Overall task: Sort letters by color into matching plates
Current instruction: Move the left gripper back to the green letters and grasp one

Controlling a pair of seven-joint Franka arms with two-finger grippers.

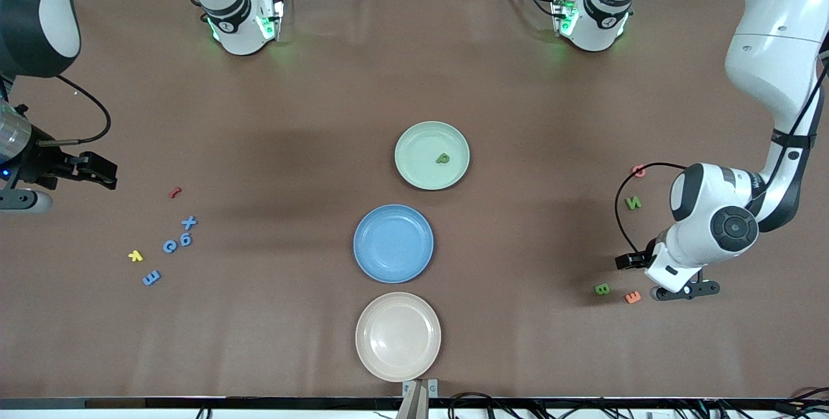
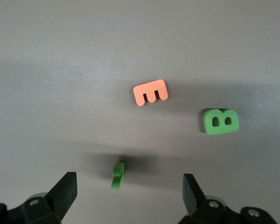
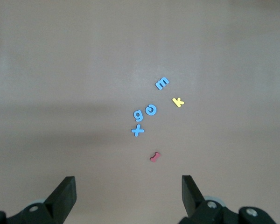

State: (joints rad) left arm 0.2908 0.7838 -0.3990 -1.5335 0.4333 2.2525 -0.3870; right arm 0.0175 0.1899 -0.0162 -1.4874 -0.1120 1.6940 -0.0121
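A pale green plate (image 1: 421, 137) holds one green letter (image 1: 442, 158). The blue plate (image 1: 393, 243) sits nearer the camera. Blue letters X (image 1: 188, 222), g (image 1: 186, 238), C (image 1: 170, 246) and E (image 1: 151, 277) lie toward the right arm's end and show in the right wrist view (image 3: 150, 110). Green N (image 1: 633, 203) and green B (image 1: 601, 289) lie toward the left arm's end. My left gripper (image 2: 128, 189) is open low over a small green letter (image 2: 117, 175) standing on edge, touching neither finger. My right gripper (image 3: 128, 191) is open and empty, high over the table.
A beige plate (image 1: 397, 336) sits nearest the camera. An orange E (image 1: 633, 297) lies beside the green B. A pink letter (image 1: 639, 171) lies near the N. A yellow K (image 1: 135, 255) and a red letter (image 1: 174, 192) lie among the blue letters.
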